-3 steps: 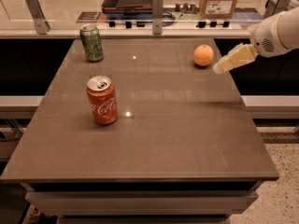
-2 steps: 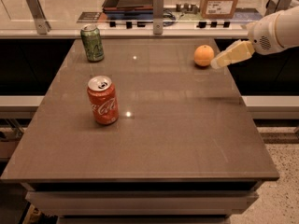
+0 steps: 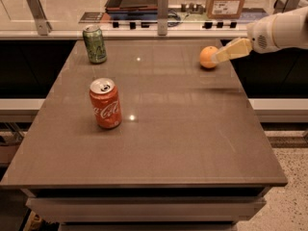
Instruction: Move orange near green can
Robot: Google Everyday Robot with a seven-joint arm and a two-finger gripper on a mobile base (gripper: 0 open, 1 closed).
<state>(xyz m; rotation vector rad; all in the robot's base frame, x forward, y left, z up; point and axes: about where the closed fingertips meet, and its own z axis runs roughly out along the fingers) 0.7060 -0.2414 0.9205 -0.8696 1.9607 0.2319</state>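
The orange sits on the brown table near its far right edge. The green can stands upright at the far left of the table, well apart from the orange. My gripper comes in from the right on a white arm, with its pale yellowish fingers reaching the right side of the orange and partly overlapping it.
A red-orange Coca-Cola can stands upright at the left middle of the table. Behind the table runs a counter with metal posts, a tray and a cardboard box. The table's right edge lies just under my arm.
My gripper has moved left, from a gap beside the orange to its right side. The orange and both cans have not moved.
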